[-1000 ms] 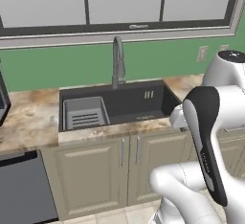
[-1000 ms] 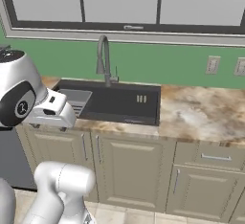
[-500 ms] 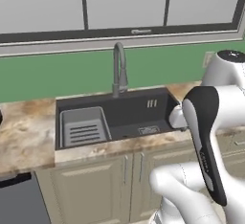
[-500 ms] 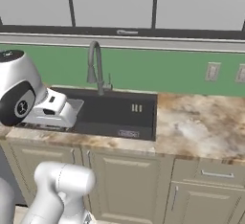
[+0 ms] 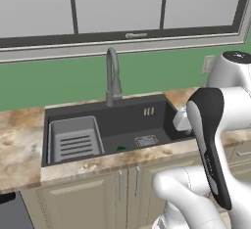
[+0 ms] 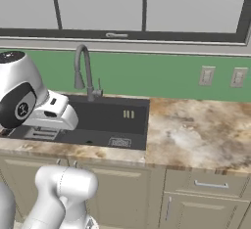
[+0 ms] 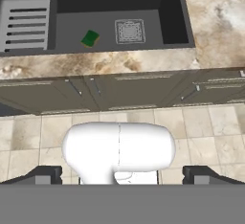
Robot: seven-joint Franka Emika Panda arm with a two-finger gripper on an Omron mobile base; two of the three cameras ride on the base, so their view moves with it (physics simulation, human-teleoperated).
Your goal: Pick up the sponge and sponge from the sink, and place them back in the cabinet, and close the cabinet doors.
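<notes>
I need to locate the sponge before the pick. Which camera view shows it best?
The hand view: the sponge lies whole on the sink floor, green top and yellow edge plain, between the rack and the drain. The left base view gives a green sliver behind the front rim. In the right base view I cannot make it out.

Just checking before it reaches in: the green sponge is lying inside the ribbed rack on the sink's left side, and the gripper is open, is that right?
Not quite. The sponge lies on the bare sink floor, between the ribbed rack and the drain, as the hand view shows. The gripper is indeed open.
</notes>
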